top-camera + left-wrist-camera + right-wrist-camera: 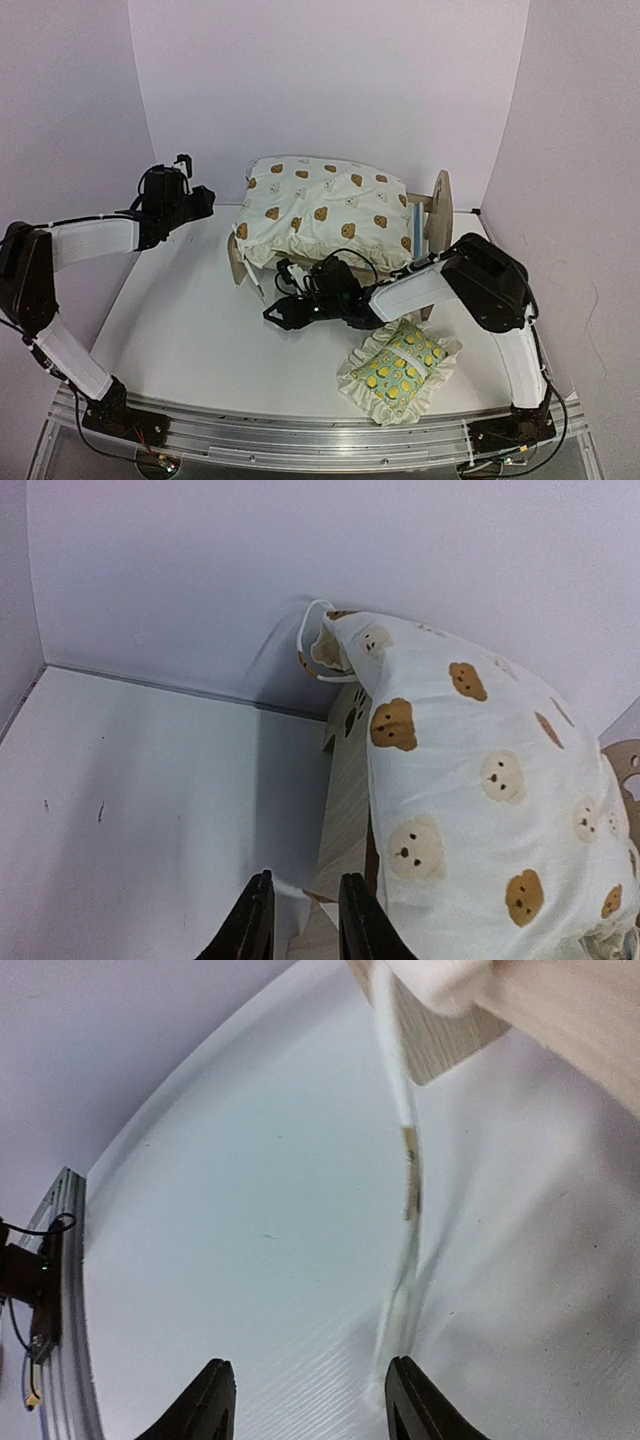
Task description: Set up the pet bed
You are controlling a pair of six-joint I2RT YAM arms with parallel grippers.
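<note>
Cream cushion [325,205] lies on the pet bed [439,205] just ahead of my right pincer [310,1370], spread wide and empty beside a dangling tie [408,1160], which I judge needs pinching next.

You see a cream cushion [325,210] dotted with brown and white bear faces. The pet bed [438,205] is pale wood, with a blue-and-white striped edge showing. Your pillow [400,367] carries yellow lemons on green, with a cream ruffle. The counter [190,330] is white and the walls [330,80] lilac. The left pincer [305,900] and right pincer [308,1390] are black.
</note>
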